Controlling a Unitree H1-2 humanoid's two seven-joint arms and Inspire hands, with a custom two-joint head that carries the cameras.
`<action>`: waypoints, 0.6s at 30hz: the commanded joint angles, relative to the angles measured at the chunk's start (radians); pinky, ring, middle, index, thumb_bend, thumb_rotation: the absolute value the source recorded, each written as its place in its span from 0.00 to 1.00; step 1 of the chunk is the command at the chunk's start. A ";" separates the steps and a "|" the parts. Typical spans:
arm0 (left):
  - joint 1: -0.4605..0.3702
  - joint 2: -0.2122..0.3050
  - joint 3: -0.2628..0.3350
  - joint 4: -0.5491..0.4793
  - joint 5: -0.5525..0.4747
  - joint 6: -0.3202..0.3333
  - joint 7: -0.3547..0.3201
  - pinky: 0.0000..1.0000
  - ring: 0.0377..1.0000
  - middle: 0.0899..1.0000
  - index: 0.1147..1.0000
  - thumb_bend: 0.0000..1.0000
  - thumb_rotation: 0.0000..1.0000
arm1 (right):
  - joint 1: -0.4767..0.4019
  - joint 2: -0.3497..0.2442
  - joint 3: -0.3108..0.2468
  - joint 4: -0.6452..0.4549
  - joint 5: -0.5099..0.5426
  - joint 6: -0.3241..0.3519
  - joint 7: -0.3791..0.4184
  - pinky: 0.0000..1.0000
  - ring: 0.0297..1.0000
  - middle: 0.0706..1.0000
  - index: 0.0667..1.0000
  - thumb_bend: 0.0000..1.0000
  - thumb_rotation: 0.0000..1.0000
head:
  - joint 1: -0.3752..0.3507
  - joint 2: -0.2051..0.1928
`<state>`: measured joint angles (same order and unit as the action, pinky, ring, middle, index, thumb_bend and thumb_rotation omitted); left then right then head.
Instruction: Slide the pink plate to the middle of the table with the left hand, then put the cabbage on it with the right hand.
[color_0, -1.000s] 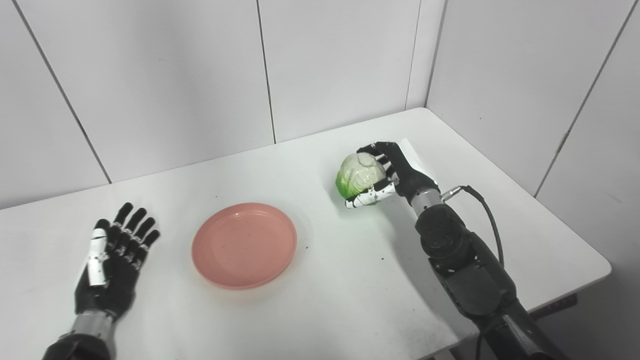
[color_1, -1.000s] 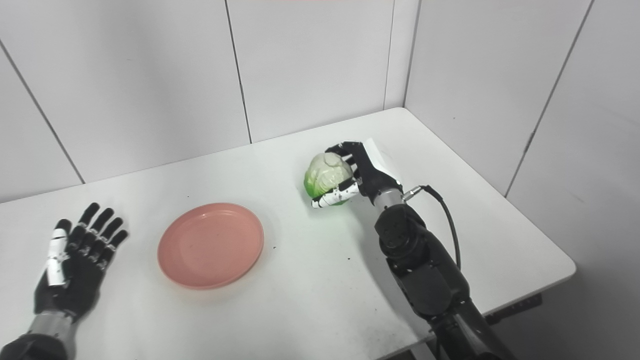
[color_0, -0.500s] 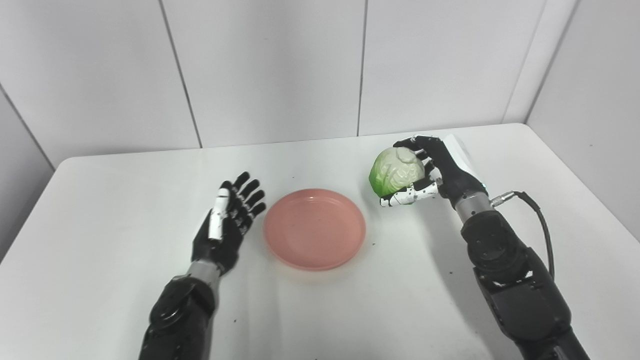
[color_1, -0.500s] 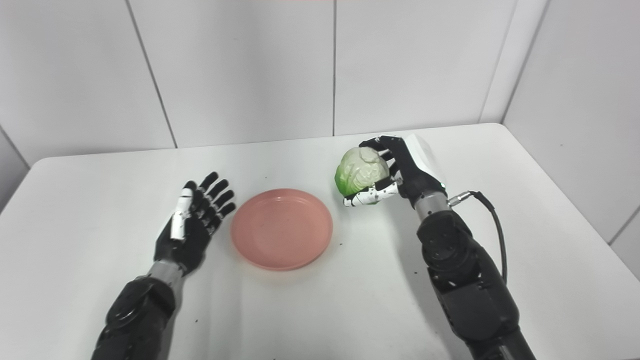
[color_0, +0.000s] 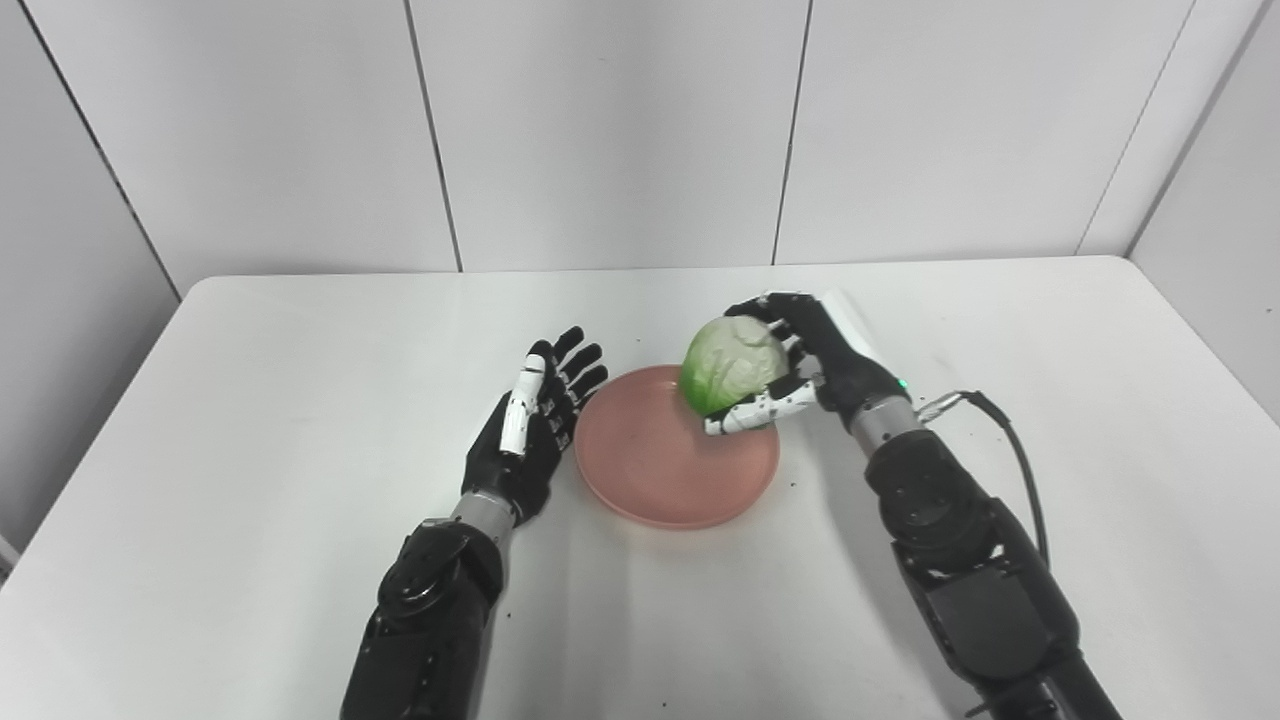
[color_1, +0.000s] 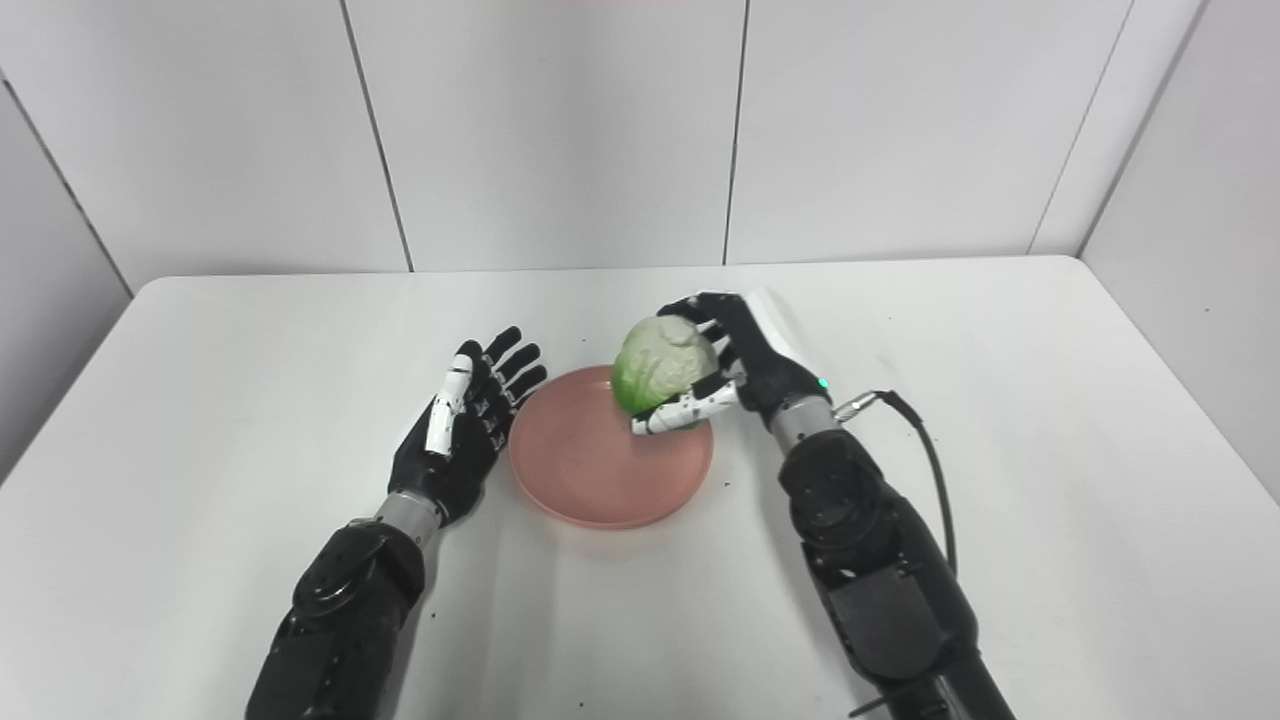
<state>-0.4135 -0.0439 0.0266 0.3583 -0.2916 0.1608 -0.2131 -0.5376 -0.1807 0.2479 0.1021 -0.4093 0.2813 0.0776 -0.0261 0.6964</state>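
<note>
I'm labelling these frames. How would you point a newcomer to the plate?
On the white table, look at the middle, between the two black robot hands. The plate is the shallow pink disc lying flat there, with the right hand holding a green cabbage over its far edge.

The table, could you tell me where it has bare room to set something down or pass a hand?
The table is bare left of the left hand, right of the right hand, and behind both to the wall. The middle is crowded: the pink plate sits between the hands, the cabbage held over its far right rim.
</note>
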 joint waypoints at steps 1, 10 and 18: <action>0.015 -0.006 -0.007 0.012 0.009 0.054 0.014 0.92 0.92 0.93 0.92 0.44 1.00 | -0.057 0.009 0.007 -0.007 -0.010 -0.055 -0.004 0.36 0.36 0.45 0.52 0.51 0.00 | 0.003 0.006; 0.013 -0.015 -0.009 -0.001 0.019 0.066 0.030 0.92 0.91 0.92 0.91 0.44 1.00 | -0.055 0.042 0.049 0.049 -0.018 -0.091 -0.010 0.34 0.35 0.44 0.52 0.51 0.00 | 0.006 0.027; 0.014 -0.018 -0.009 -0.012 0.025 0.074 0.037 0.91 0.92 0.92 0.89 0.45 1.00 | -0.046 0.053 0.076 0.088 -0.028 -0.128 -0.003 0.34 0.35 0.44 0.52 0.51 0.00 | 0.000 0.040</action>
<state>-0.4111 -0.0562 0.0247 0.3396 -0.2798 0.1837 -0.1925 -0.5443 -0.1367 0.3218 0.2020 -0.4331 0.2217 0.0784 -0.0276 0.7363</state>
